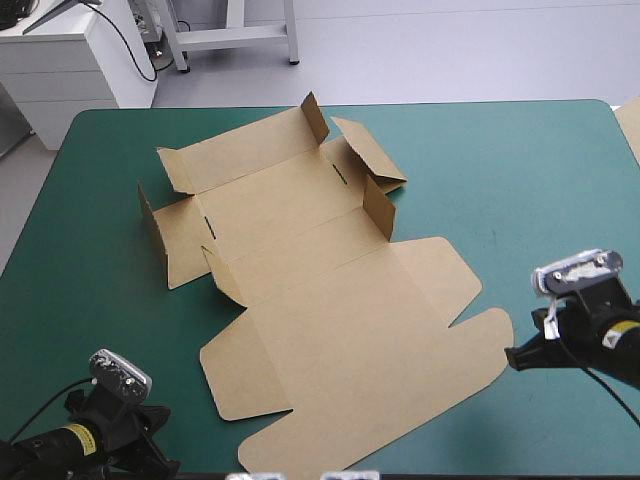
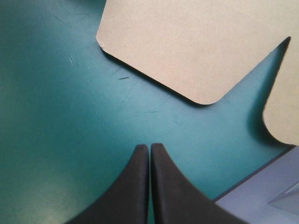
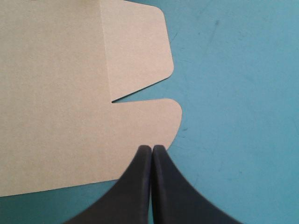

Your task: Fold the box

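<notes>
Left gripper [image 2: 149, 147] and right gripper [image 3: 152, 148] are both pressed together, empty, by the near flaps of the box [image 1: 330, 300], which lies on the cover [image 1: 520, 180] — far walls half raised, lid flat. It looks like light, stiff, creased board — I'd pinch a flap edge.

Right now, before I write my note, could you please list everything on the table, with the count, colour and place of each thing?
brown board box: one cut sheet, brown, middle of the table; near panels flat, far flaps partly raised.
teal-green table cover: one, teal-green, under everything.
edge of more board: one, pale brown, at the table's far right edge, mostly out of view.
left gripper: one, black fingers shut, over bare cover beside the box's near left flaps.
right gripper: one, black fingers shut, at the box's rounded near right flap; contact cannot be told.
</notes>
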{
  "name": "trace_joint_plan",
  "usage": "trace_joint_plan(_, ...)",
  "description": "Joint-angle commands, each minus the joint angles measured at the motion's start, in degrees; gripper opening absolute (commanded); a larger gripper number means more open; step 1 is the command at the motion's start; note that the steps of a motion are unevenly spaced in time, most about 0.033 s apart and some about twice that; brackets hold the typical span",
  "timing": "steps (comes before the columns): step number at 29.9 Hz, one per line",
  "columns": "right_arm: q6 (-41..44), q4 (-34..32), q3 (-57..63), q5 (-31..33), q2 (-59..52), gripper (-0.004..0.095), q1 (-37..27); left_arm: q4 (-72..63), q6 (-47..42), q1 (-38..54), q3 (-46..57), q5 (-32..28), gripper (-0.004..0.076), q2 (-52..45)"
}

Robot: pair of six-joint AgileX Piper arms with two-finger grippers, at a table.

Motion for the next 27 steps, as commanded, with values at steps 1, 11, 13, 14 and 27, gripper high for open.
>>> trace_joint_plan(1,-4.3,5.2,-5.9,-3.0,7.1,-0.0021,0.3,-0.9,-0.3,-0.3,-1.4,-2.3,-0.0008,0.9)
trace_joint_plan(11,-13.1,17.2,-22.2,-1.5,28.4,0.0036,0.3,-0.9,-0.3,-0.3,-1.4,-2.3,-0.0008,0.9)
trace_joint_plan(13,-13.1,17.2,-25.8,-0.9,32.4,0.0124,0.3,-0.9,-0.3,-0.3,-1.4,-2.3,-0.0008,0.9)
trace_joint_plan(14,-13.1,17.2,-27.2,-0.8,33.8,0.0172,0.3,-0.9,-0.3,-0.3,-1.4,-2.3,-0.0008,0.9)
trace_joint_plan(27,-12.5,20.3,-44.7,1.7,51.2,0.0514,4.7,-1.1,0.2,-0.3,-1.4,-2.3,-0.0008,0.9)
